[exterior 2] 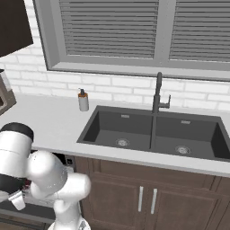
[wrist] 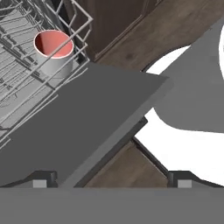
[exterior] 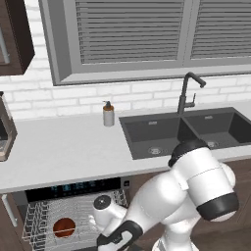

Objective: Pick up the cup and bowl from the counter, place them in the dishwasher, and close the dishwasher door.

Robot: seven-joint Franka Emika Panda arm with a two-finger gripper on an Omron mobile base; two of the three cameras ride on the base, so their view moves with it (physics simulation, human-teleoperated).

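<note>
Your jaws (wrist: pixel 111 178) are spread wide and hold nothing. Just past them lies the dishwasher door (wrist: pixel 78 122), folded down flat. Farther off, past the door's far edge, the cup (wrist: pixel 54 51) stands upright in a corner of the white rack (wrist: pixel 17 87). From the left base view, the bowl (exterior: pixel 64 227) sits in that rack too, under the bench (exterior: pixel 63 147).
</note>
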